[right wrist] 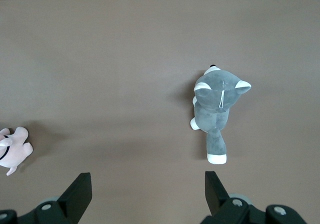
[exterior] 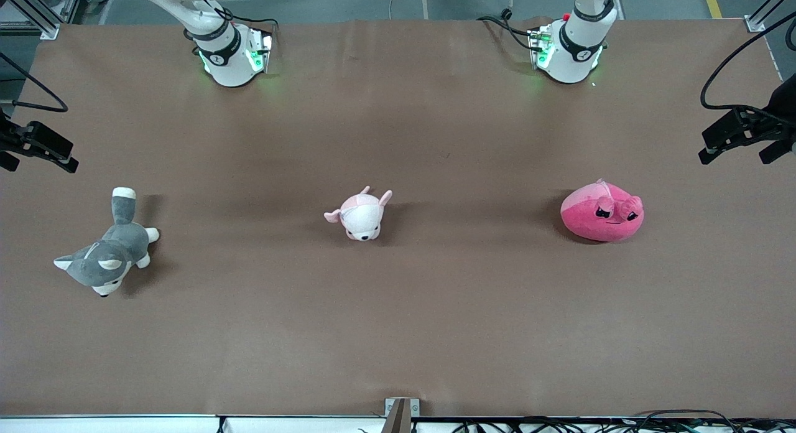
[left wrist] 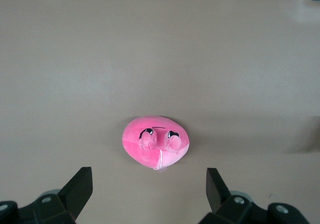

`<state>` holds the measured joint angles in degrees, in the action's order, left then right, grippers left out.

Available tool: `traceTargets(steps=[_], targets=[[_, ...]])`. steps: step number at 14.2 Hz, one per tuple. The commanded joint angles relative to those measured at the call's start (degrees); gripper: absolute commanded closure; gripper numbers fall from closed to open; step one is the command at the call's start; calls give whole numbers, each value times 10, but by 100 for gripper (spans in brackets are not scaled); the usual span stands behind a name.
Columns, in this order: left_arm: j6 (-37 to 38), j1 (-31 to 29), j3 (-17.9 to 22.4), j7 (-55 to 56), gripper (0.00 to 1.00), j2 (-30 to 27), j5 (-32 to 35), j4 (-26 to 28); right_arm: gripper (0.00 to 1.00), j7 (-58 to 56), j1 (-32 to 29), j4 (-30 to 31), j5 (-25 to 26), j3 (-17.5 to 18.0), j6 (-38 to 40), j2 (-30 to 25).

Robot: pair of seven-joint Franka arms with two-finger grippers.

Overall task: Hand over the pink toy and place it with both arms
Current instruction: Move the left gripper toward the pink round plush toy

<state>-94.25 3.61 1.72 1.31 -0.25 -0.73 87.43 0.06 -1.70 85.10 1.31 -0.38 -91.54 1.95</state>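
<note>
As seen from the front, the pink toy (exterior: 602,211) lies toward the left arm's end of the table (exterior: 398,333), the puppy plush (exterior: 360,215) mid-table. Left wrist: left gripper (left wrist: 149,189) spread above it. Right wrist: right gripper (right wrist: 148,188) spread above the husky plush (right wrist: 218,109).

Pink toy (exterior: 602,212) at left-arm end, puppy (exterior: 360,215) mid-table
</note>
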Motion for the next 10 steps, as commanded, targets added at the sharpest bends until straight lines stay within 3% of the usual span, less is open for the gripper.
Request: traceTargets(steps=[1,6,10], targets=[[14,2,2,-2,0,3,-7,-11,0,-7,2,11,3,-1,-3,-6],[13,-2,3,2,0,6,-8,-8,0,-4,2,9,2,0,-3,-7],[24,-12,4,9,0,66,-8,5,0,-5,3,2,-3,1,-7,-5]])
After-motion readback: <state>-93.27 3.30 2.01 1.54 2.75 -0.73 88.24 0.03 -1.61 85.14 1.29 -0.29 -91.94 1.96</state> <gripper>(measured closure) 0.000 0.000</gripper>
